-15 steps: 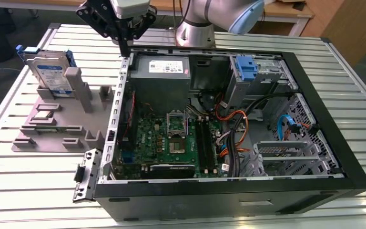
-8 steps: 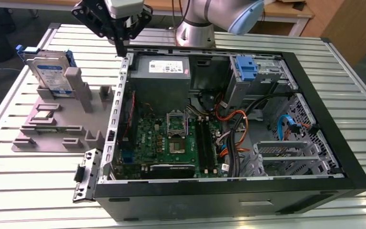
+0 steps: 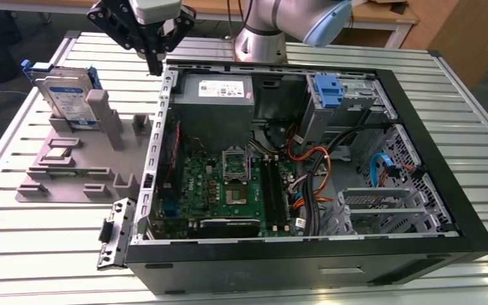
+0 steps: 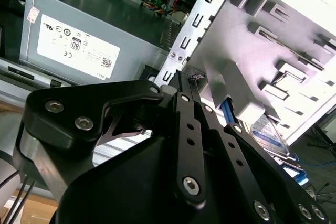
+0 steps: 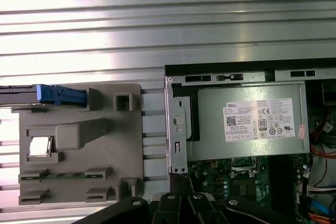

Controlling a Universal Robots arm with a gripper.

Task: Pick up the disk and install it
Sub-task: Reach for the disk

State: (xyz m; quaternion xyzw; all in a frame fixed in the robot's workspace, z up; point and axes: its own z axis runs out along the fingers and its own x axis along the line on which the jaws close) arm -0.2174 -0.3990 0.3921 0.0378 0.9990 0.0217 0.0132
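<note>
Disk: the disk (image 3: pixel 61 95) stands on edge in the grey holder (image 3: pixel 66 181), well apart from the jaws, to the exterior view's left.
Jaws: together, empty, over the case (image 3: pixel 312 254) corner.
Cut off: part of the disk, in the first wrist view.

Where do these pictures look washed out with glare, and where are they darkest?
First wrist view: the ribbed table glares in white bands. Second wrist view: the grey holder washes out pale behind the black claw. Exterior view: the computer case sits darkest inside.
</note>
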